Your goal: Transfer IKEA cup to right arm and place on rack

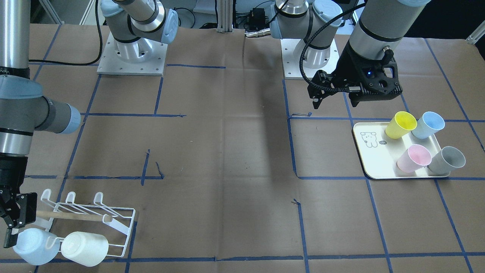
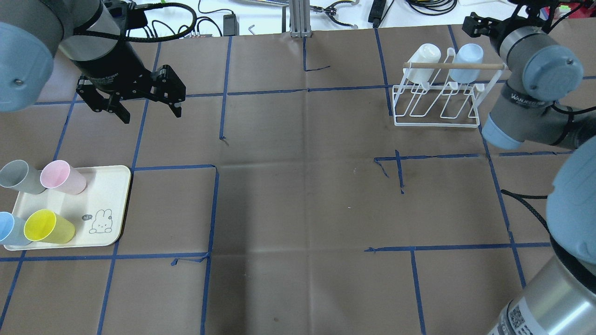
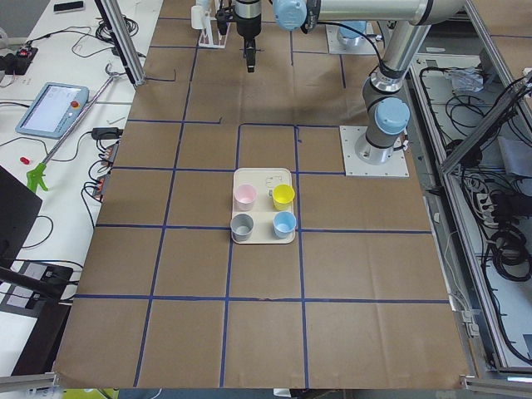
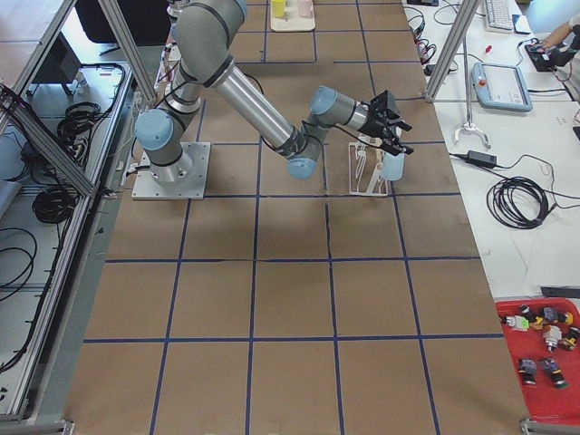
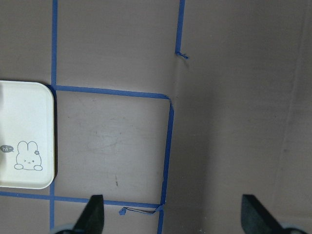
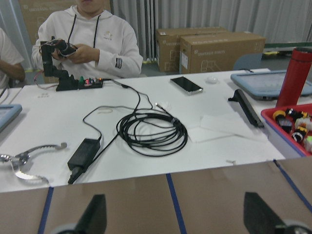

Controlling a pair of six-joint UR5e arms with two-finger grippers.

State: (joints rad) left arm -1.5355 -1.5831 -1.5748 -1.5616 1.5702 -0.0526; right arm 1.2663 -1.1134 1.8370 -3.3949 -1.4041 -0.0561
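Observation:
The white wire rack (image 2: 435,109) stands at the far right and also shows in the front view (image 1: 113,222). A pale blue cup (image 2: 468,56) and a white cup (image 2: 426,58) hang on its far prongs, under the wooden rod (image 2: 454,66). My right gripper (image 2: 479,24) is open and empty, right beside the pale blue cup (image 1: 32,246); its wrist view (image 6: 175,214) shows nothing between the fingers. My left gripper (image 2: 139,100) is open and empty, above the table beyond the tray, and its wrist view (image 5: 170,214) shows paper and part of the tray.
A cream tray (image 2: 107,186) with a rabbit drawing lies at the near left. It holds a grey cup (image 2: 18,176), a pink cup (image 2: 63,177), a yellow cup (image 2: 49,226) and a blue cup (image 2: 9,228). Operators sit past the table's far edge (image 6: 87,44).

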